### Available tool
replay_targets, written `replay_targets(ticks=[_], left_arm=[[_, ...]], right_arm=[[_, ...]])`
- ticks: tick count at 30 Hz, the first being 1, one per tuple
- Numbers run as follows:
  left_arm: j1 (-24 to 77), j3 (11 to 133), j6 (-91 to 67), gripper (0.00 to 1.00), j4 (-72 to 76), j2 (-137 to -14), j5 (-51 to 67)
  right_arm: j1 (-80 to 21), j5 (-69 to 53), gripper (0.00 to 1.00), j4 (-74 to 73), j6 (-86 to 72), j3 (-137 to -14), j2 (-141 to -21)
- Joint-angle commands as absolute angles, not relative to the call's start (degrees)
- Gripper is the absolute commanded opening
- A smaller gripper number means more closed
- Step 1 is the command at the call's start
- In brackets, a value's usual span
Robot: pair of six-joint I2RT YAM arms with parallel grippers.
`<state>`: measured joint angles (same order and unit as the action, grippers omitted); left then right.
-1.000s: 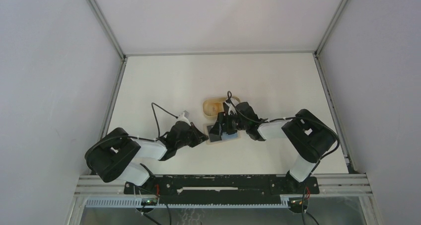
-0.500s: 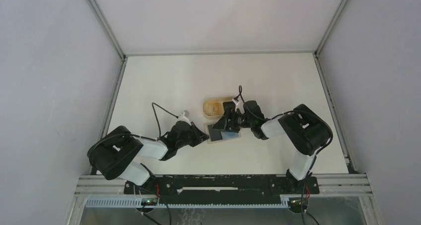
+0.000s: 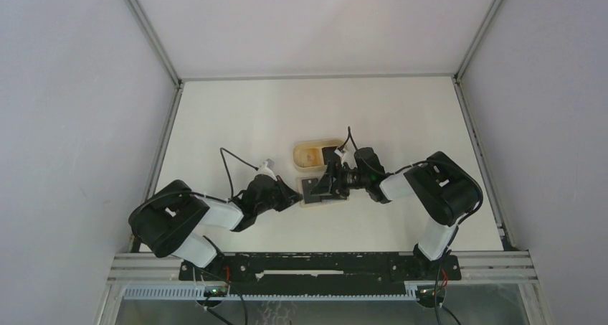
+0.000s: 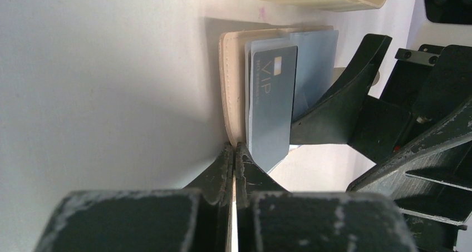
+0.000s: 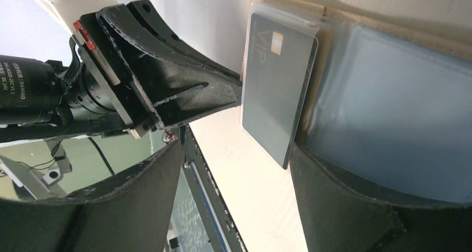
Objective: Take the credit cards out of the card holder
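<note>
Right, my left gripper (image 4: 234, 152) has its jaws pressed together on the near edge of the card holder (image 4: 230, 93), pinching that beige flap between its fingertips. The card holder lies open, just on my side of the oval tan tray (image 3: 307, 155) and between my two grippers. My right gripper (image 5: 236, 150) comes in from the other side with its jaws wide apart, and nothing is clamped between them. One of its fingers (image 5: 356, 202) lies against the clear plastic sleeves (image 5: 389, 107) that fan out of the holder, and the other finger hangs off to the side over bare table. A dark grey card (image 4: 271, 104) marked VIP, with a small pale chip at one corner, juts out of the holder at a slant. Its top end sits under the lip of a sleeve and its lower corner pokes out into the gap between my right fingers. From the wrist views I cannot tell whether the finger touches the card's edge or only the sleeve beside it. Up top, a dark flat shape lies in the tray, too small for me to say what it is.
</note>
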<state>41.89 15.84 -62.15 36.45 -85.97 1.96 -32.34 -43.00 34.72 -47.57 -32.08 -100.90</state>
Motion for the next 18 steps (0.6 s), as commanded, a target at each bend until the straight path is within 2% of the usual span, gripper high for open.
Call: replay_targets(ticks=[1,10,18], left_arm=[[42.20,15.00,-60.59,0.00,26.81,-88.85,0.42],[42.23,14.90,-60.52,0.00,27.41,-89.46,0.86],[42.23,14.87,-60.43,0.00,27.99,-89.73,1.09]], right_arm=[[-32.83,-45.73,0.79,35.77,-50.22,-31.11,-99.59],[-32.28,-44.13,0.66,44.24,-54.30,-29.18,-102.45],[-32.39,-42.36,0.65,48.59,-54.67,-29.18,-102.94]])
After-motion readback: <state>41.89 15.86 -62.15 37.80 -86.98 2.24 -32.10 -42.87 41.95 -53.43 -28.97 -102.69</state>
